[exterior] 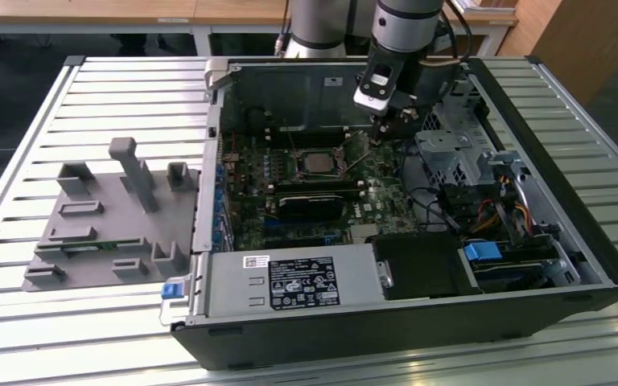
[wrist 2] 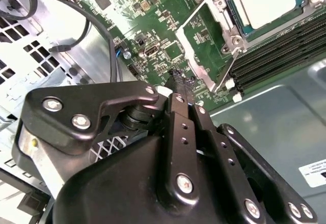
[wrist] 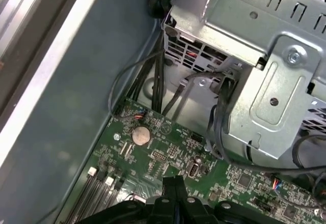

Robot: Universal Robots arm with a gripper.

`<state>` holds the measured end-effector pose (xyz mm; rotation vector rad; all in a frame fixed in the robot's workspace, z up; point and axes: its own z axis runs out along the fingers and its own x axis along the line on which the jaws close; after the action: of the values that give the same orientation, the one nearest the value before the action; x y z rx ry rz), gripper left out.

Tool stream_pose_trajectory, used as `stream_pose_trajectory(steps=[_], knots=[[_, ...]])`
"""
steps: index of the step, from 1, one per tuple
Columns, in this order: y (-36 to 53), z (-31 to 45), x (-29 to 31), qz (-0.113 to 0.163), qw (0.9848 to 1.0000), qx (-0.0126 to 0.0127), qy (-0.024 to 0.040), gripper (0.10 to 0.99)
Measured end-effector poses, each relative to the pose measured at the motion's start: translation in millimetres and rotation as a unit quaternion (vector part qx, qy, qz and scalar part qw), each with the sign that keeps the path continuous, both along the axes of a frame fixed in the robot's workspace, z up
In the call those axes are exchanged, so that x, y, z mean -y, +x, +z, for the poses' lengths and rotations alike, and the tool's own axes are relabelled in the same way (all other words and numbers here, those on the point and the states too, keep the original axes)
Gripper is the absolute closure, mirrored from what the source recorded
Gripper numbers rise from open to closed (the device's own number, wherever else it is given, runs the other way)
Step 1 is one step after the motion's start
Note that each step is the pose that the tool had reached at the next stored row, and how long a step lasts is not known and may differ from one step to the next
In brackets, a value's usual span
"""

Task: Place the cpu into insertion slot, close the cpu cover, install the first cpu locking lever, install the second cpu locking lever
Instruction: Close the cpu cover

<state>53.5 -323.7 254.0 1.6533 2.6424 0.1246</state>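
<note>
The cpu (exterior: 318, 163) (wrist 2: 267, 2), a square chip with a dull silver top, lies flat in the insertion slot (exterior: 297, 158) on the green board. The silvery cpu cover (wrist 2: 229, 15) frames the chip; whether it is pressed fully down I cannot tell. A thin metal lever (exterior: 360, 149) slants up beside the socket on the exterior view's right. My gripper (exterior: 388, 130) (wrist 2: 177, 77) (wrist: 173, 179) hangs just above the board, a short way from the socket on that same side. Its black fingers are shut together with nothing visible between them.
I am inside an open computer case (exterior: 599, 265) on a slatted table. A metal drive cage (wrist: 254, 56) and black cables (wrist: 158, 76) stand close by the gripper. Long memory slots (wrist 2: 275, 56) run along the socket. A grey fixture (exterior: 105, 217) sits on the table at the exterior view's left.
</note>
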Motion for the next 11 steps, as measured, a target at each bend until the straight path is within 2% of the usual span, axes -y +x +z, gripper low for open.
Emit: stream_pose_trajectory(steps=[7, 11], knots=[[0.8, -4.9, -2.6, -0.023, 0.9997, -0.0016, 0.0000, 0.980], [1.3, -8.3, -2.6, -0.025, 0.9997, -0.0056, -0.0001, 0.980]])
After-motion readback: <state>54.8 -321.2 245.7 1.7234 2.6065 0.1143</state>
